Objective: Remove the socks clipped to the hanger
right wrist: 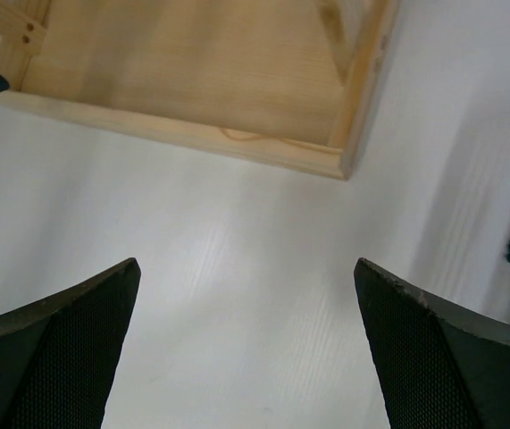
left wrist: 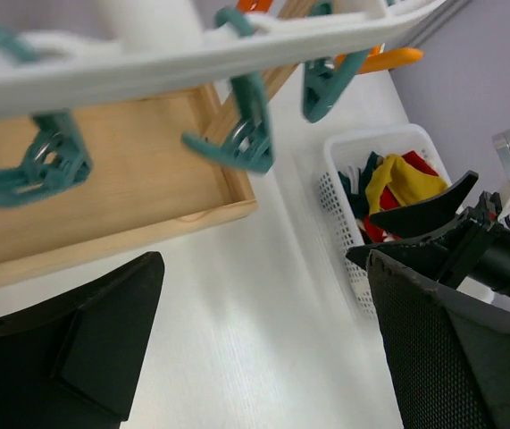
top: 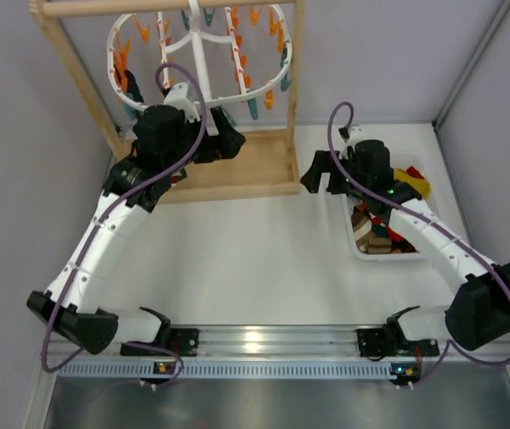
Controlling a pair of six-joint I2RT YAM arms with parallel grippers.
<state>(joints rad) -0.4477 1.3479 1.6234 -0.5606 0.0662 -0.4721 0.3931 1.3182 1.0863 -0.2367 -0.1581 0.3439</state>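
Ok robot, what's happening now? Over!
Both open, empty: left gripper under hanger, right gripper over table. Hanger still holds one dark sock; socks piled in white basket. Nothing in the way.

Left arm (top: pixel 103 237): white segmented links, black joint housings, black wrist block
Left cable (top: pixel 180 68): purple, thin, one loop above the wrist, a second loop by the base
Right arm (top: pixel 440 239): white links with rows of small dark dots, black joints, bulky black elbow; green light (top: pixel 388 190) at the wrist
Right cable (top: pixel 334 118): purple, same kind
Left fingers (left wrist: pixel 442 357): matte black, broad wedges, finely dimpled pad face
Right fingers (right wrist: pixel 451 357): same black wedges, dimpled faces
Bases (top: pixel 170 342): black, on a ribbed silver rail (top: pixel 272 340)
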